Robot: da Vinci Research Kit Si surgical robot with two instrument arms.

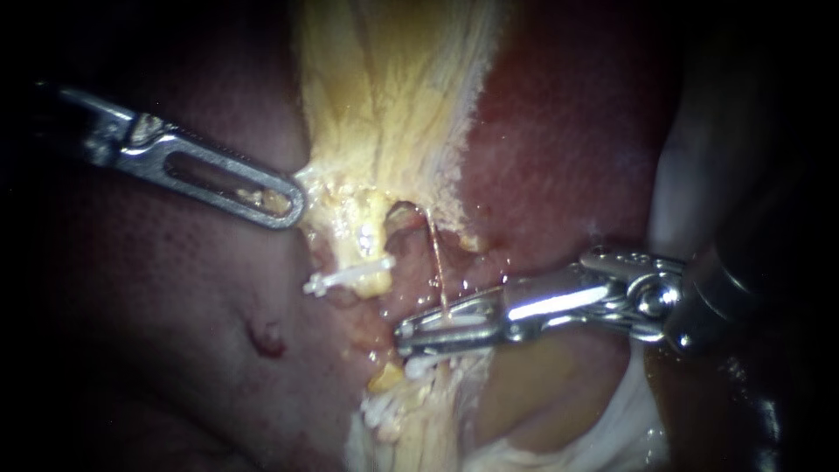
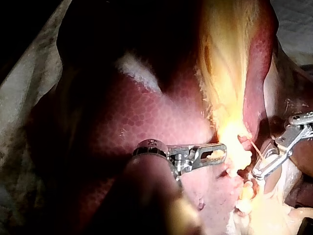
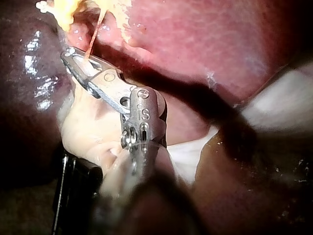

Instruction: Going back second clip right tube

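My right instrument comes in from the right. Its jaws stand slightly open around a thin reddish tube, with something white showing between them. That tube runs down from a hole in the yellow tissue to the jaws. A white clip lies just under the jaws. Another white clip sits on the thicker yellow tube to the left. My left instrument is shut on the edge of the yellowish gallbladder, holding it to the left. The wrist views show the same: left instrument, right instrument, thin tube.
Dark red liver lies left and right of the gallbladder. A small red nick marks the liver at lower left. More white clip ends sit in the yellow strands lower down. Pale white tissue lies under the right instrument's shaft.
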